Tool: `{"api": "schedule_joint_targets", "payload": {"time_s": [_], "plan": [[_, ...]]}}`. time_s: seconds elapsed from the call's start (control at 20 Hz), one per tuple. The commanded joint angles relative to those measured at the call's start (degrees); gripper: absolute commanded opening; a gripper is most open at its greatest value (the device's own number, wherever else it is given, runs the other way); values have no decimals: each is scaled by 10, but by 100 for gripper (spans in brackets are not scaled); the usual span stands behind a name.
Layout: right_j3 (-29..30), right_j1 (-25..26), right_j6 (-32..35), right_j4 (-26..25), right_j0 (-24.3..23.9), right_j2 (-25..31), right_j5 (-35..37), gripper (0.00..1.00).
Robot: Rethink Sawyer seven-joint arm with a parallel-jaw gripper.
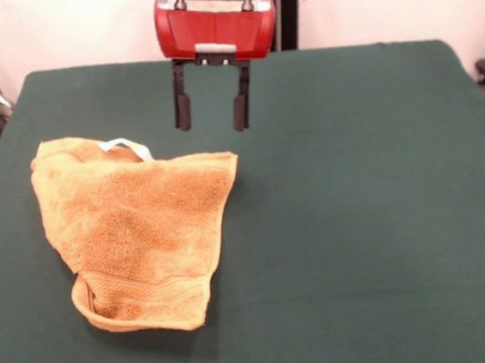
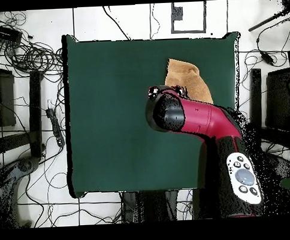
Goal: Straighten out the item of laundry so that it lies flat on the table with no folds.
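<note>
The golden-orange towel (image 1: 137, 228) lies crumpled and folded over on the left of the dark green table (image 1: 362, 206) in the front view. Its woven border band is at the near end and its white tag loop (image 1: 126, 146) is at the far edge. My gripper (image 1: 213, 112) hangs open and empty above the table, just beyond the towel's far right corner, not touching it. In the overhead view the towel (image 2: 186, 78) shows near the table's (image 2: 111, 114) upper right, partly hidden under my red arm (image 2: 195, 119). The gripper itself is hidden there.
Cables and equipment (image 2: 24, 52) lie on the floor around the table. The table's far edge (image 1: 233, 58) runs well behind the gripper.
</note>
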Motion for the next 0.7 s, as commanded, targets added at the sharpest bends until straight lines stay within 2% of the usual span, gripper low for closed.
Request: {"api": "schedule_joint_targets", "payload": {"time_s": [0.05, 0.4, 0.7], "plan": [[74, 51, 89, 50, 7, 71, 94, 100], [70, 54, 100, 76, 24, 55, 149, 100], [52, 59, 104, 71, 44, 33, 182, 100]]}}
